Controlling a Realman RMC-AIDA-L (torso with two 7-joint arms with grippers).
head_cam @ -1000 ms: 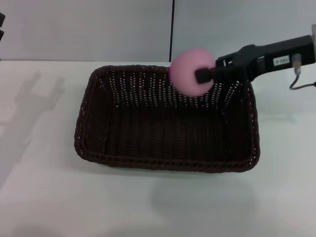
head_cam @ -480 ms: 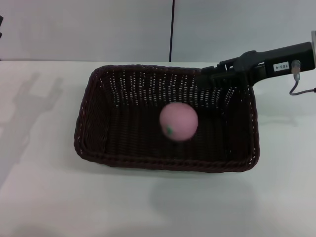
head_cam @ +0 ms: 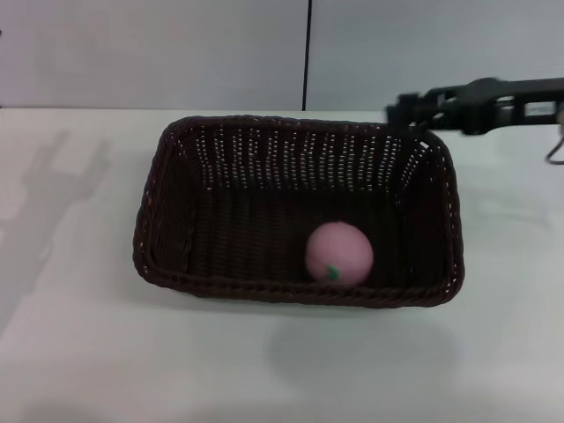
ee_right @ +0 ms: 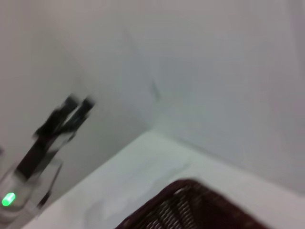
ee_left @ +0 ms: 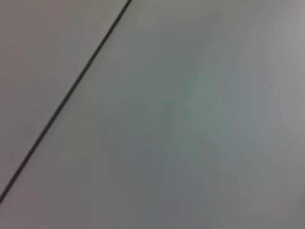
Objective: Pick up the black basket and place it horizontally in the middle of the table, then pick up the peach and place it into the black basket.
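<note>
Head view: the black basket (head_cam: pixel 295 211) sits long side across the middle of the white table (head_cam: pixel 79 335), open side up. The peach (head_cam: pixel 339 254) lies inside it on the floor, against the near wall, right of centre, green leaf mark facing the camera. The right gripper (head_cam: pixel 407 109) is above the basket's far right corner, arm reaching in from the right edge; nothing is held, and whether its tips are apart or together can't be told since they are blurred. A shadow of an arm falls on the table at far left. The left gripper is not visible here.

Left wrist view: only a plain grey wall with one dark diagonal seam (ee_left: pixel 66 98); no gripper or task items.

Right wrist view: blurred. A corner of the black basket's woven rim (ee_right: pixel 190 205) at the bottom edge, white table around it, wall behind. A dark gripper-like shape is farther off at the side, beside a green light (ee_right: pixel 6 199); its state is unclear.
</note>
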